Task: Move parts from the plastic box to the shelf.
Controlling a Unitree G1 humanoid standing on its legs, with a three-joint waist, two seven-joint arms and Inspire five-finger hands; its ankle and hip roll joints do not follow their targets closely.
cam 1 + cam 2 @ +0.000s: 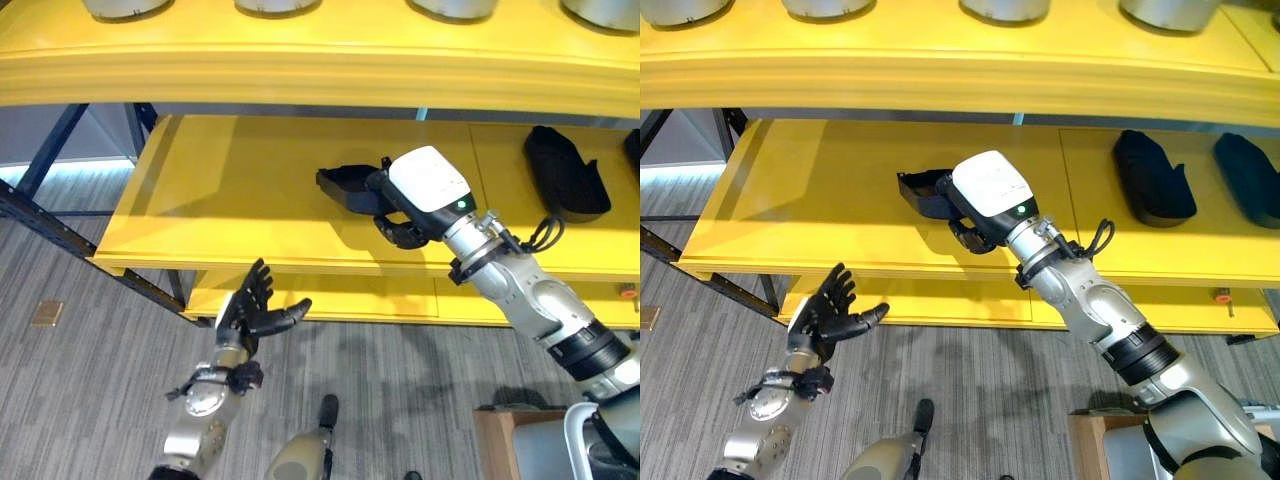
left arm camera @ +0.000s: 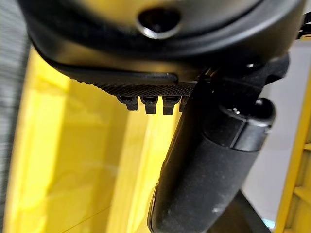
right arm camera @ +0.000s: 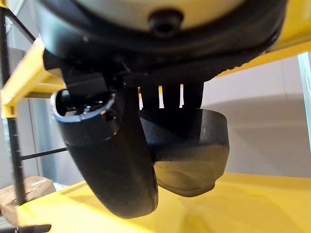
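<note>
Above the middle shelf a part is held left of centre, in the right hand. Two more parts lie well to its right. The left hand hangs before the shelf's front edge, lower left.

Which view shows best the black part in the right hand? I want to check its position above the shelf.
The right eye view: the black part is held above the yellow shelf, with the right hand curled round its near end. The left eye view shows much the same. The right wrist view shows it close up, between thumb and fingers.
</note>
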